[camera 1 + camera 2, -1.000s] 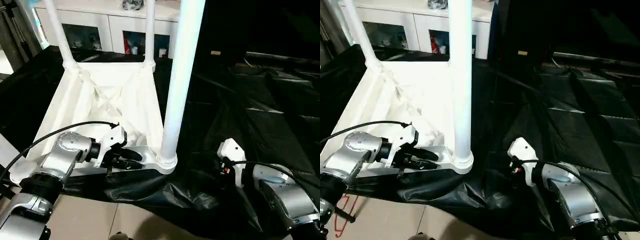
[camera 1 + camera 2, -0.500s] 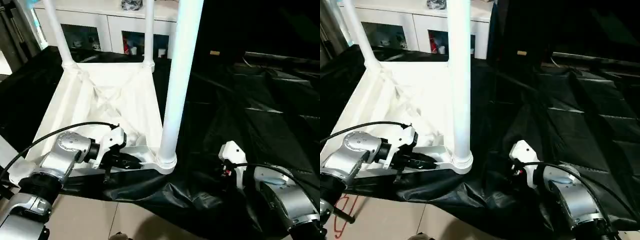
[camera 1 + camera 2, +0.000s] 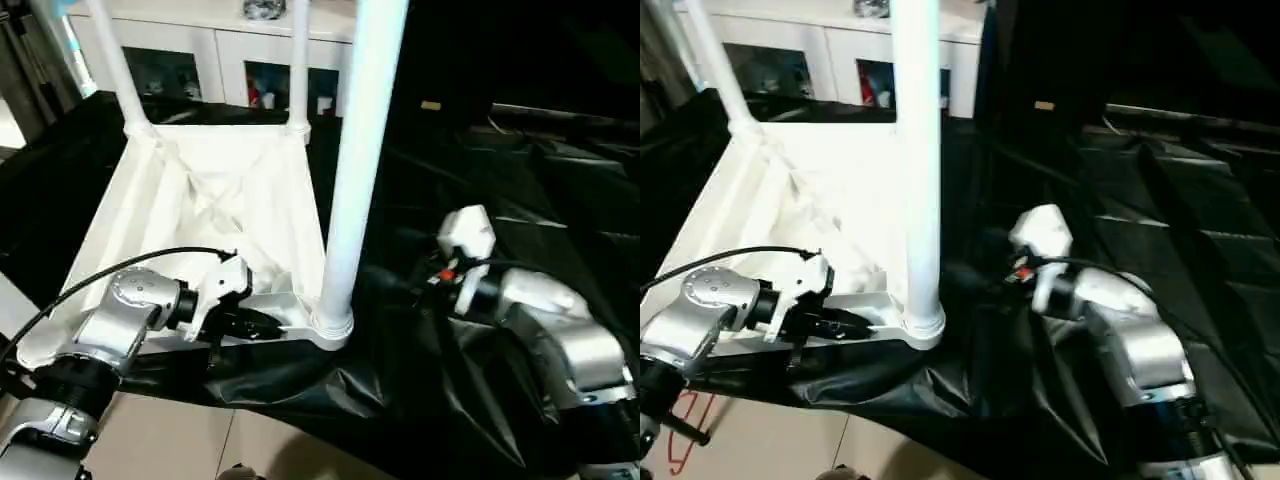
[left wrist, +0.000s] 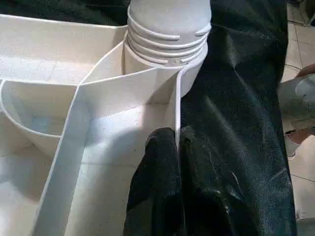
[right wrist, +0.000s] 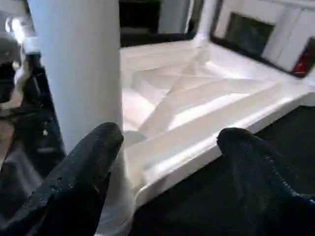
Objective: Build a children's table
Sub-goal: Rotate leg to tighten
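Observation:
The children's table lies upside down on a black sheet, its ribbed white top (image 3: 220, 200) facing up. A thick white leg (image 3: 350, 170) stands in the near right corner socket (image 3: 332, 325). Two thinner-looking far legs (image 3: 115, 60) (image 3: 298, 60) stand in the back corners. My left gripper (image 4: 176, 135) is shut on the thin rim wall of the top, just beside that near socket. My right gripper (image 5: 172, 133) is open and held up close to the near leg, one finger (image 5: 98, 147) next to the leg and nothing between the fingers.
A white cabinet (image 3: 200, 40) with glass doors stands behind the table. The black sheet (image 3: 520, 180) covers the surface to the right, with wrinkles near its front edge. Pale floor (image 3: 170, 430) shows at the front left.
My left gripper has closed onto the table's rim. My right arm has risen and swung forward and left toward the near leg, its gripper still open.

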{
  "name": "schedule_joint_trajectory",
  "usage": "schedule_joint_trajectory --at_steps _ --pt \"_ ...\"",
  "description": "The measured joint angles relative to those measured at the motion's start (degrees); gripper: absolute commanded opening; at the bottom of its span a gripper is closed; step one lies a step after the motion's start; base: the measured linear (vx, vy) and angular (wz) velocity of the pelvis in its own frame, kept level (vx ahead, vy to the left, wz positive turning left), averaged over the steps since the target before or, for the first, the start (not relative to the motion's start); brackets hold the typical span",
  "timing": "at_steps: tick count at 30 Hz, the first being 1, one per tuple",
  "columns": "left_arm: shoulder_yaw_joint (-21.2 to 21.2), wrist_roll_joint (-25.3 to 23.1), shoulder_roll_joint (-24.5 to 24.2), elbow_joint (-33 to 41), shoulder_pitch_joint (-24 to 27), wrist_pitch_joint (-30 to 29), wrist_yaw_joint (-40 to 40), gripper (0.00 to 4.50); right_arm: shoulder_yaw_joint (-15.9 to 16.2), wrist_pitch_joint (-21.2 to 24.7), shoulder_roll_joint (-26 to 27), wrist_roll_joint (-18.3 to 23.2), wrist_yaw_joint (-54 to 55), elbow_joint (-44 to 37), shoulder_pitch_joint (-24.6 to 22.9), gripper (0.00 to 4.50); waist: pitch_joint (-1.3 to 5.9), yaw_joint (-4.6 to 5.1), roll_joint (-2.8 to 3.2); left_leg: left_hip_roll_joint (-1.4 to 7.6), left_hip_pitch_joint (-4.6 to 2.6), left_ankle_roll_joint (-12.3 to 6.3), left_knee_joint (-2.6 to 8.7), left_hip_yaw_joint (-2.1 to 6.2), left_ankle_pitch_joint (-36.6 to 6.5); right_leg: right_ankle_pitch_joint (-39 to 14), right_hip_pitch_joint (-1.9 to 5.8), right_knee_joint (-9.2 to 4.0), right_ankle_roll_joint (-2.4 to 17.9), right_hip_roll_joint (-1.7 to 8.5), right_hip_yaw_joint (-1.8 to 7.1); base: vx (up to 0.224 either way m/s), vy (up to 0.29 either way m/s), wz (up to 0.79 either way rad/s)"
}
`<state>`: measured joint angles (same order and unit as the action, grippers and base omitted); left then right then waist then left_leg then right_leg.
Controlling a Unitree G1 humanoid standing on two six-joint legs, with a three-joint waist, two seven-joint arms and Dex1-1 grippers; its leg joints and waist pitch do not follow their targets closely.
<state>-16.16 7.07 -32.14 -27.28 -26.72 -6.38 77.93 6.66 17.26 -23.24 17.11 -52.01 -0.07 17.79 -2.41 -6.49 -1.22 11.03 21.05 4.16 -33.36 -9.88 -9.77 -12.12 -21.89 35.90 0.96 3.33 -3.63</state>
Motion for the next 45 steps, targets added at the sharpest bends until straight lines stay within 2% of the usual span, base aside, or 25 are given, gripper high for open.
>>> schedule_joint_trajectory --at_steps 5,6,9,10,14,17,23,29,32,33,38,40,44,45 --pt "0.2 0.0 -0.5 1.8 0.7 -1.3 -0.2 0.03 3.0 1.2 -2.2 -1.7 -1.5 0.0 -0.4 3.68 -0.02 0.00 -0.06 0.00 0.00 0.00 0.03 0.00 0.0 -0.1 0.00 -0.01 0.0 0.00 0.00 0.000 0.000 0.00" --pt "0.2 0.0 -0.5 2.0 0.9 -1.4 -0.3 0.00 3.4 1.5 -2.4 -1.9 -1.9 0.0 -0.6 3.96 -0.02 -0.01 -0.06 0.00 0.00 0.00 0.03 0.00 0.0 -0.1 0.00 -0.01 0.0 0.00 0.00 0.000 0.000 0.00" --pt "0.2 -0.1 -0.4 2.9 1.4 -2.1 -1.6 0.00 4.8 2.9 -3.7 -2.2 -2.7 0.0 -1.6 3.96 -0.02 -0.01 -0.05 -0.01 -0.01 0.00 0.04 0.00 0.0 -0.1 0.01 -0.01 -0.1 0.00 0.00 0.000 0.000 0.00" --pt "0.2 -0.2 -0.3 3.2 1.6 -2.2 -2.2 0.00 5.0 3.3 -4.1 -2.2 -3.1 0.0 -1.8 4.21 -0.02 -0.04 -0.05 -0.01 0.00 0.00 0.04 0.00 0.0 -0.1 0.01 -0.01 -0.1 0.00 0.00 0.000 0.000 0.00" --pt "0.6 -1.2 1.8 3.8 1.8 -2.8 -6.3 0.00 5.1 4.3 -4.4 -2.0 -4.1 0.0 -2.1 4.45 -0.02 -0.10 -0.05 -0.01 -0.06 0.00 0.04 0.00 0.0 -0.1 0.05 0.04 0.0 0.02 0.00 0.000 0.000 0.00" --pt "1.1 -2.0 3.9 4.6 1.8 -4.5 -10.6 0.00 6.3 4.3 -3.4 -2.2 -4.2 0.7 -2.0 4.45 -0.02 0.05 -0.04 -0.01 -0.12 0.00 0.05 0.00 0.0 -0.1 0.05 0.07 -0.1 0.01 -0.01 0.000 0.000 0.00" --pt "1.2 -2.8 6.2 4.9 1.5 -6.1 -14.4 0.00 9.1 -0.1 0.7 -6.8 -1.6 11.0 3.9 4.45 -0.02 0.68 0.03 0.00 -0.21 0.01 0.07 0.02 0.0 -0.1 0.00 0.09 -0.2 0.02 -0.04 0.000 0.000 0.00" --pt "0.5 -3.5 6.6 5.8 1.2 -6.0 -14.5 0.00 9.6 -3.0 3.7 -8.3 0.2 17.7 8.0 4.45 -0.02 -0.12 0.01 -0.01 -0.09 0.01 0.06 0.01 0.0 0.0 0.00 0.06 0.1 0.04 -0.04 0.000 0.000 0.00" --pt "0.4 -3.5 6.6 6.1 1.3 -5.9 -14.5 0.00 9.6 -4.1 4.3 -8.8 0.1 19.7 9.0 4.45 -0.02 -0.14 -0.03 -0.02 -0.03 0.00 0.05 0.00 0.0 0.0 -0.03 0.02 0.1 0.06 -0.04 0.000 0.000 0.00" --pt "0.4 -3.5 6.5 6.2 1.4 -5.9 -14.5 0.00 9.6 -4.6 4.5 -8.8 -0.3 21.0 9.3 4.28 -0.03 -0.10 -0.06 -0.02 -0.04 0.00 0.05 0.00 0.0 0.0 -0.03 0.03 0.1 0.06 -0.05 0.000 0.000 0.00" --pt "0.6 -3.5 6.2 6.3 1.6 -6.0 -14.6 0.00 10.5 -7.2 5.6 -10.4 -1.2 26.2 10.5 4.07 -0.08 0.06 -0.15 -0.01 -0.07 0.01 0.06 0.01 0.0 0.0 -0.04 0.07 0.1 0.06 -0.07 0.000 0.000 0.00" --pt "0.7 -3.5 6.0 6.3 1.6 -6.0 -14.5 0.00 10.9 -8.7 5.9 -10.9 -1.7 28.4 11.6 3.73 -0.08 0.09 -0.16 -0.01 -0.07 0.00 0.06 0.01 0.0 0.0 -0.04 0.07 0.1 0.06 -0.07 0.000 0.000 0.00" --pt "0.7 -3.4 5.9 6.6 1.8 -6.0 -14.4 0.00 11.0 -10.4 6.7 -11.3 -1.8 30.9 12.6 3.58 -0.08 0.10 -0.18 -0.01 -0.07 0.00 0.07 0.00 0.0 0.0 -0.05 0.07 0.1 0.06 -0.07 0.000 0.000 0.00" --pt "0.7 -3.4 5.8 6.7 1.8 -6.1 -14.3 0.00 11.0 -10.7 6.9 -11.3 -1.8 31.7 12.8 3.41 -0.08 0.10 -0.18 0.00 -0.07 0.00 0.08 0.01 0.0 0.0 -0.05 0.07 0.1 0.06 -0.07 0.000 0.000 0.00"
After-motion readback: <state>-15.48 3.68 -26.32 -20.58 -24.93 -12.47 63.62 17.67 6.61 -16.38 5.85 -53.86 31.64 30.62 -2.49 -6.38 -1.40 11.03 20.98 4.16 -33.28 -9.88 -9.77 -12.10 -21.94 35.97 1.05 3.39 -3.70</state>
